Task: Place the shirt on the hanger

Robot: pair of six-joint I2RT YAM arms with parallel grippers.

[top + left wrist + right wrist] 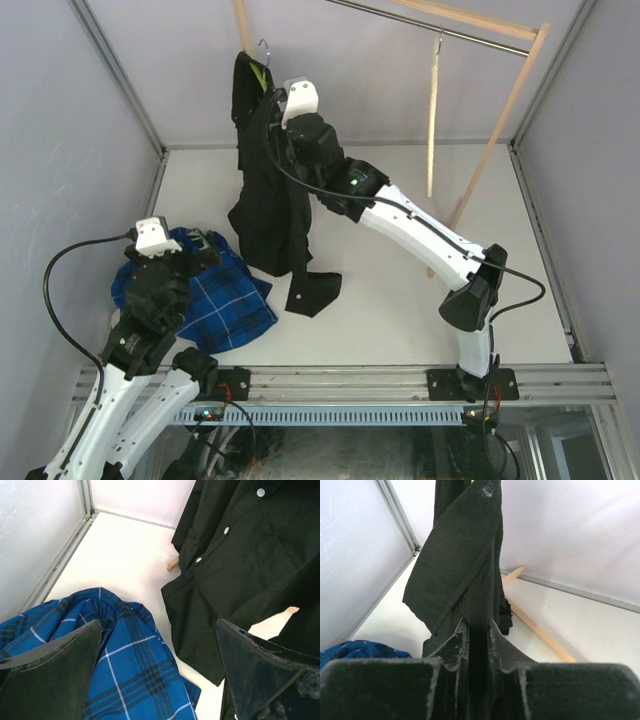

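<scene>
Right tool (479, 630): clamping on the black shirt (265, 215), which is hanging over the lime-green hanger (262, 74) by the counter's (400, 300) far-left corner; apparently mostly done, shoulder seating left. Left tool (157, 625): hovering, jaws apart.

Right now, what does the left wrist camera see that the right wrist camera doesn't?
Only the left wrist camera shows the black shirt's pale buttons and the left pincer, open above the blue plaid shirt. Only the right wrist camera shows the right pincer, shut on a fold of the black shirt. Both show the black shirt, some of the blue plaid shirt and the white table.
</scene>
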